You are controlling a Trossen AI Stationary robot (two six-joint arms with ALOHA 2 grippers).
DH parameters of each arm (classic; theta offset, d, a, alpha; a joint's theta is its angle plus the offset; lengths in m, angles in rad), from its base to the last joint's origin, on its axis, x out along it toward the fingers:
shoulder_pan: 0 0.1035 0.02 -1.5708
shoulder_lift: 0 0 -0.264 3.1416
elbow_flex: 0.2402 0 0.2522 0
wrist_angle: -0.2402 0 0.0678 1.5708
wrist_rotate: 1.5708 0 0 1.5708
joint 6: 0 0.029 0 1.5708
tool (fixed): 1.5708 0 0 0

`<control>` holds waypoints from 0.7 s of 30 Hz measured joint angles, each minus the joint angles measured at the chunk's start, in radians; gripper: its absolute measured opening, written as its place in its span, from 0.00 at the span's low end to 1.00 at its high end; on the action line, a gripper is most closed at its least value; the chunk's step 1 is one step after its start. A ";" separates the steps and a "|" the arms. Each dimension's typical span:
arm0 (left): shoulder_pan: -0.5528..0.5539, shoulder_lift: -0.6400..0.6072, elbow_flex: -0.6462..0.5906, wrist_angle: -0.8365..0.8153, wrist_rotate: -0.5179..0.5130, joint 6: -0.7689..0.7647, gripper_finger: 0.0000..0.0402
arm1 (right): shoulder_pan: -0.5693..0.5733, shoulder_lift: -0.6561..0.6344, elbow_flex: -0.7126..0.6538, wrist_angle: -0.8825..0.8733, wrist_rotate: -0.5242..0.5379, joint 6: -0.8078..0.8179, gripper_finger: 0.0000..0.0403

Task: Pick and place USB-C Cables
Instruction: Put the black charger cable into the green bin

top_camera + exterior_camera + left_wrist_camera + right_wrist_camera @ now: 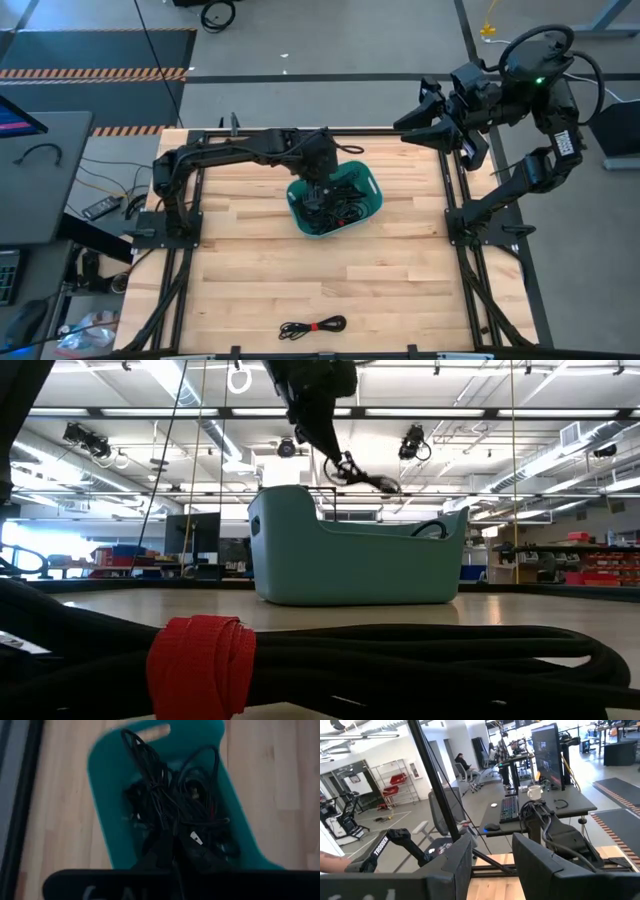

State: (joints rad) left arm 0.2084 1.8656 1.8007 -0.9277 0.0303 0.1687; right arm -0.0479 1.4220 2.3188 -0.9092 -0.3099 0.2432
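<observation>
Nearest the low camera, one red-tied cable [330, 660] lies on the table [400, 290]. Left gripper [318, 190] pinches another above the teal bin [372, 210]. Cables look light, floppy; grip the bundle's middle. Right gripper [492, 865] waits, fingers spread.

One teal bin [372, 200] sits mid-bench, holding a tangle of black USB-C cables [338, 195] too knotted to count. One separate cable bundle [312, 327], bound by one red tie [311, 327], lies near the bench's front edge.
</observation>
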 joint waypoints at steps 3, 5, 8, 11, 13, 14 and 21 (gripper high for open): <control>0.007 0.025 -0.012 0.002 0.009 0.005 0.02 | 0.000 0.000 0.000 0.000 0.002 0.000 0.36; 0.017 0.047 -0.023 -0.014 0.029 0.004 0.02 | 0.000 0.000 0.000 0.000 0.002 0.001 0.36; 0.035 0.086 -0.027 -0.007 0.032 0.000 0.02 | 0.000 0.000 0.000 0.000 0.002 0.017 0.36; 0.055 0.120 -0.028 0.011 0.032 0.000 0.02 | 0.000 0.000 0.000 -0.002 0.000 0.019 0.36; 0.068 0.141 -0.028 0.007 0.032 0.000 0.02 | 0.000 0.000 0.000 -0.003 -0.004 0.019 0.36; 0.075 0.150 -0.028 0.014 0.032 -0.005 0.02 | 0.000 0.000 0.000 -0.003 -0.005 0.018 0.36; 0.097 0.179 -0.028 0.026 0.046 -0.059 0.02 | 0.000 0.000 0.000 -0.006 -0.016 0.010 0.36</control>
State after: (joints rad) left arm 0.3050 2.0442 1.7723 -0.9021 0.0763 0.1095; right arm -0.0479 1.4220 2.3184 -0.9147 -0.3260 0.2530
